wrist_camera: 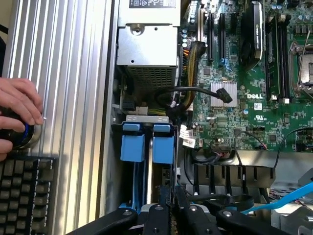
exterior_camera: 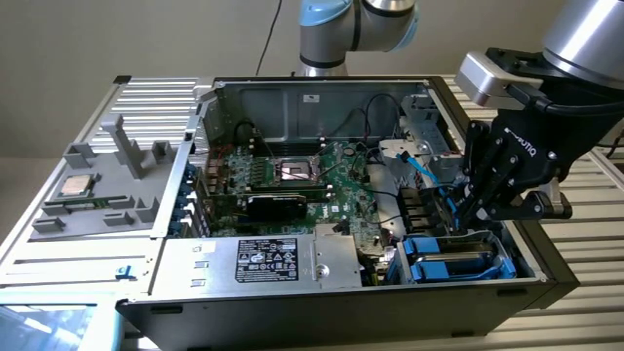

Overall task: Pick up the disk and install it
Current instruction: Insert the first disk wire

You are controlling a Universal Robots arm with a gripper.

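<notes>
The gripper [exterior_camera: 480, 218] hangs over the drive bay [exterior_camera: 466, 276] at the exterior view's right end of the open computer case [exterior_camera: 322, 314]. Its black fingers [wrist_camera: 157, 215] are drawn narrow and close on the near end of the disk [wrist_camera: 162, 147]. The disk stands on edge in the bay, with its blue carrier end pointing towards the power-supply box [exterior_camera: 263, 259]. A second blue carrier [wrist_camera: 133, 146] sits just beside it in the neighbouring slot.

The case lies on its side with the panel off, so the green motherboard [exterior_camera: 292, 183] faces up, crossed by black cables and one light-blue cable [wrist_camera: 288, 196].

It rests on a table [exterior_camera: 146, 91] of ribbed, pale aluminium slats (the ribs run in long parallel lines and catch the light). On the exterior view's left of the case a grey moulded tray [exterior_camera: 127, 157] lies on the slats, with a small square silver chip [exterior_camera: 78, 186] in one of its pockets.

In the wrist view a person's hand [wrist_camera: 17, 110] rests on the slats over a round blue knob [wrist_camera: 19, 136], next to a black keyboard [wrist_camera: 24, 191]. Behind the table is a plain beige wall [exterior_camera: 98, 36], and the arm's grey and light-blue joint [exterior_camera: 351, 22] rises at the back.
</notes>
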